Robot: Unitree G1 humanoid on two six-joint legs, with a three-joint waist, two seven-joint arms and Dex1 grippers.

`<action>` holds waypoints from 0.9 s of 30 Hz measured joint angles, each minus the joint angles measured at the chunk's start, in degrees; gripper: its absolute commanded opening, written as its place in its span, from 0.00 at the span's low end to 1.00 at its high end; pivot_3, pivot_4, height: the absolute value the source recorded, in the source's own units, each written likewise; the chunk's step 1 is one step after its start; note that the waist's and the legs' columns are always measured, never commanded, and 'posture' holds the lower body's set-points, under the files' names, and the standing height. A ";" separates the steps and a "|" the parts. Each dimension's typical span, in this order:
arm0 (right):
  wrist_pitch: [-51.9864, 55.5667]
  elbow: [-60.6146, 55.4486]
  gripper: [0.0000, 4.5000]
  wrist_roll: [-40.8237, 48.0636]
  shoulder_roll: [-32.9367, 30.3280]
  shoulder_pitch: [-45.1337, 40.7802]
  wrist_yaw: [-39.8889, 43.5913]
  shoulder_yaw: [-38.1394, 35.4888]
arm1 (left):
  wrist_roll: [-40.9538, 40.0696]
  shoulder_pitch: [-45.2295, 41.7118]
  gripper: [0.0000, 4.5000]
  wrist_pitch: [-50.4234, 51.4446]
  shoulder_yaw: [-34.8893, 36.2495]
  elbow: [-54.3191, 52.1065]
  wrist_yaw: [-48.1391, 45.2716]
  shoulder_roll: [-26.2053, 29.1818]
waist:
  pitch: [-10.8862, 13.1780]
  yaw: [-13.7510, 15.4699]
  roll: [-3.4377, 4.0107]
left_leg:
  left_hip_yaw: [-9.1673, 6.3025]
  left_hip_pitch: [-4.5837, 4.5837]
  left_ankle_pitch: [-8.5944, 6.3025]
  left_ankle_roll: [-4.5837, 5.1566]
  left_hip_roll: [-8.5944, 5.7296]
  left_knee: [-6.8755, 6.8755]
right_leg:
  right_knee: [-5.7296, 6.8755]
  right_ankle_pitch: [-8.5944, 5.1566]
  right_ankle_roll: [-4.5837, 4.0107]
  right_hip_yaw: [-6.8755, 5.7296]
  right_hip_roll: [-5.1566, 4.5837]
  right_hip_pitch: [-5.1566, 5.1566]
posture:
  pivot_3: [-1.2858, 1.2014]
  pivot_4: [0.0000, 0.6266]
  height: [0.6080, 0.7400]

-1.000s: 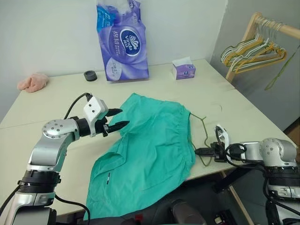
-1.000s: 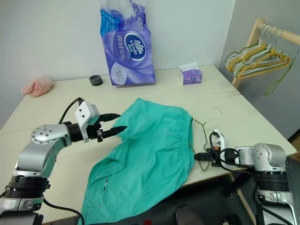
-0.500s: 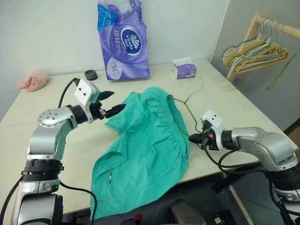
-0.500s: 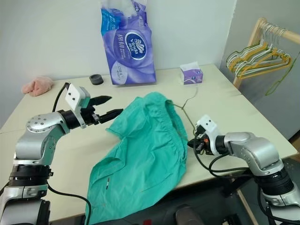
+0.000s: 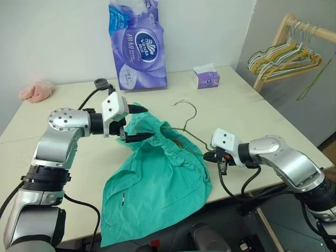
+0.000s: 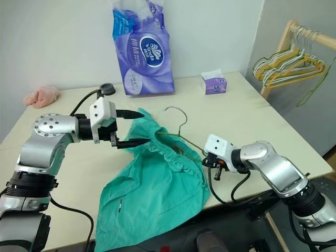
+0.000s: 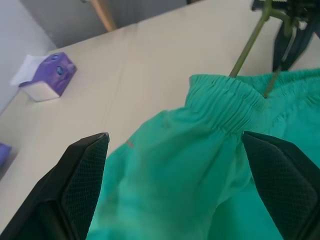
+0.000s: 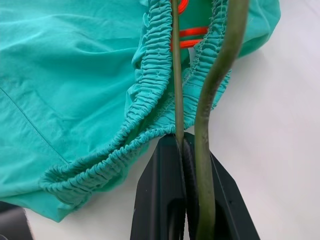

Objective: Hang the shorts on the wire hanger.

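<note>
The shorts (image 5: 157, 184) drape off the desk (image 5: 252, 121) front edge. The right pincer (image 5: 211, 155) clamps the wire hanger (image 5: 185, 131), apparently threaded through the waistband. The left pincer (image 5: 144, 123), wide, straddles the raised fabric.

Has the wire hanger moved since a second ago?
Yes. The wire hanger has swung up: its hook, then lying flat near the table's right edge, now stands toward the purple tissue box.

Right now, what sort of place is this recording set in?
Probably a home laundry or clothes-sorting corner, though it could be a staged test room: a wooden rack of hangers, teal shorts on a pale table, and a toilet paper pack.
</note>
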 measured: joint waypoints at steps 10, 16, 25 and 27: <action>-6.84 -0.59 0.00 -4.94 -0.35 -1.94 4.39 0.54 | 4.83 2.49 1.00 -6.97 -5.13 2.48 -8.02 2.58 | 0.00 -0.28 0.03 | -0.05 0.00 0.00 0.00 0.00 0.04 | 0.03 0.01 -0.01 -0.04 -0.03 0.01 | 0.38 0.04 1.00; -7.79 -0.53 0.00 -5.52 0.06 -3.32 6.19 0.22 | 5.08 2.51 0.65 -6.96 -5.13 4.00 -8.17 2.53 | -0.02 -0.25 0.02 | -0.09 -0.01 0.00 0.01 -0.01 0.11 | 0.04 0.01 -0.02 -0.08 -0.05 0.03 | 0.38 0.03 1.00; -9.84 -0.52 0.00 -6.60 0.79 -3.31 7.36 -0.95 | 5.08 4.22 0.02 -5.91 -5.13 3.71 -8.21 2.44 | -0.03 -0.27 0.03 | -0.17 -0.03 0.00 0.00 -0.01 0.18 | 0.10 0.02 -0.03 -0.15 -0.06 0.04 | 0.38 0.03 1.00; -10.50 -0.52 0.00 -6.62 0.61 -3.31 8.07 -1.51 | 5.08 4.88 0.00 -5.93 -5.19 3.22 -8.68 2.38 | -0.04 -0.26 0.03 | -0.18 -0.03 0.00 0.00 -0.01 0.19 | 0.10 0.02 -0.03 -0.16 -0.07 0.06 | 0.38 0.03 1.00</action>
